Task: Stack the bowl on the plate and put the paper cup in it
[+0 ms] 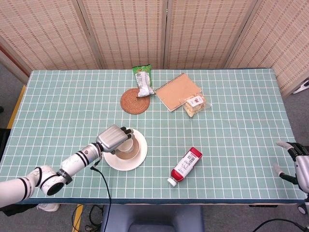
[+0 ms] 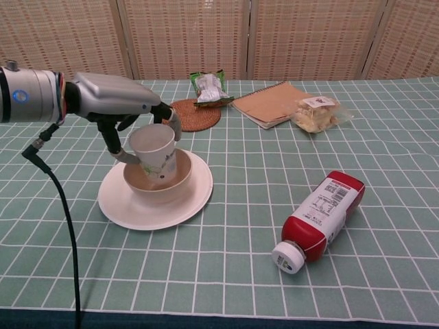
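**A:** Nearest us, the sauce bottle point(image 2: 318, 219) lies on its side, white cap toward the front edge of the table point(image 2: 384, 137). Any worry there?

**B:** Little. It sits well apart from the plate point(image 2: 154, 202) and off the left arm's line. The risk is at the bowl point(image 2: 156, 184), which already rests on the plate. The left hand point(image 2: 116, 103) holds the paper cup point(image 2: 154, 151), fingers wrapped round its upper wall, and the cup's base is down inside the bowl. Whether it touches the bottom I cannot tell.

**A:** So what could go wrong?

**B:** The cup looks slightly tilted. If the fingers let go while it leans, I'd judge it could tip against the bowl's rim or roll out. A light paper cup may also cling to a finger as the hand lifts and be dragged over. And a push sideways could slide the bowl across the plate.

**A:** Room to pull away?

**B:** Good. Bare cloth lies left of the plate and in front of it, so up and back toward the left looks open. Beyond the plate the woven coaster point(image 2: 191, 114) is near, with the green snack packet point(image 2: 209, 87) overlapping its far side, then the notebook point(image 2: 274, 103) and the bagged snack point(image 2: 317, 113) at its corner. I'd keep clear of that far side.

**A:** The right hand point(image 1: 300, 165)?

**B:** At the table's right edge in the head view, fingers apart, holding nothing.
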You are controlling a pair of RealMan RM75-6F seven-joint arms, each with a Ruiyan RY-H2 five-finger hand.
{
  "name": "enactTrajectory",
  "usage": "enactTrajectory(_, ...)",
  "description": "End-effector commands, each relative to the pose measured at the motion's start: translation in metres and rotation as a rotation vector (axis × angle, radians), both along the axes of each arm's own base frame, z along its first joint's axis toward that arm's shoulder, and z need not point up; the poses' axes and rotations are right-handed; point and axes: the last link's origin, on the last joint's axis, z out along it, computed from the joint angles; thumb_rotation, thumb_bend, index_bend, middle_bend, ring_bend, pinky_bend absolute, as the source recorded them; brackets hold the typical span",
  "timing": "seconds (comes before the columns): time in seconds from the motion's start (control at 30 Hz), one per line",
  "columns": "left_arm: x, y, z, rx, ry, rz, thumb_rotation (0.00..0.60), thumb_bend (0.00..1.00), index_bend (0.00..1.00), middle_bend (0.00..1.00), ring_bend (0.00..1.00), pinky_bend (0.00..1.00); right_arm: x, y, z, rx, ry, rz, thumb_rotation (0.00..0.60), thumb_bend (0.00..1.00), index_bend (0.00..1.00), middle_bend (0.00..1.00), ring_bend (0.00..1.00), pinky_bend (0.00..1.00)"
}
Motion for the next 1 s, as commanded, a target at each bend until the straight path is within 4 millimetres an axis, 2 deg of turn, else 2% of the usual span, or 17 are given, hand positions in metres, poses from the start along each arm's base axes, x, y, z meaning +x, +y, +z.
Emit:
enactTrajectory(0.03, 0.0, -0.002, 0.0, -0.007, 0.004, 0.022, 0.6, 0.24, 0.13, 0.11, 0.16, 0.51, 0.0, 0.0, 0.0, -0.002, -0.001, 0.002, 0.6, 0.28, 0.24, 0.29, 0.2, 0.31)
enactTrajectory(0.2, -0.003, -0.004, 0.009, -0.003, 0.007, 0.057, 0.6, 0.24, 0.02, 0.02, 0.08, 0.38, 0.0, -0.001, 0.0, -0.003, 0.001, 0.003, 0.6, 0.28, 0.24, 0.29, 0.2, 0.31)
enactTrajectory(0.33, -0.008, -0.004, 0.021, 0.03, -0.048, 0.103, 0.6, 0.24, 0.02, 0.02, 0.08, 0.36, 0.0, -0.001, 0.0, -0.002, -0.001, 0.002, 0.6, 0.28, 0.24, 0.29, 0.2, 0.31)
enactTrajectory(0.47, -0.023, -0.002, 0.041, 0.081, -0.101, 0.166, 0.6, 0.24, 0.03, 0.02, 0.09, 0.36, -0.001, 0.0, 0.001, 0.0, 0.0, 0.001, 0.6, 0.28, 0.24, 0.29, 0.2, 0.31)
enactTrajectory(0.77, -0.081, -0.004, 0.097, 0.273, -0.176, 0.357, 0.6, 0.24, 0.09, 0.02, 0.12, 0.36, -0.001, 0.0, 0.001, 0.002, -0.005, 0.0, 0.6, 0.28, 0.24, 0.29, 0.2, 0.32)
enactTrajectory(0.9, -0.11, -0.014, 0.12, 0.38, -0.18, 0.439, 0.6, 0.24, 0.09, 0.04, 0.13, 0.36, -0.001, -0.002, 0.001, 0.006, -0.008, 0.003, 0.6, 0.28, 0.24, 0.29, 0.2, 0.32)
enactTrajectory(1.0, -0.132, -0.03, 0.133, 0.469, -0.186, 0.502, 0.6, 0.24, 0.1, 0.04, 0.13, 0.36, 0.0, -0.003, 0.0, 0.009, -0.009, 0.009, 0.6, 0.28, 0.25, 0.29, 0.2, 0.32)
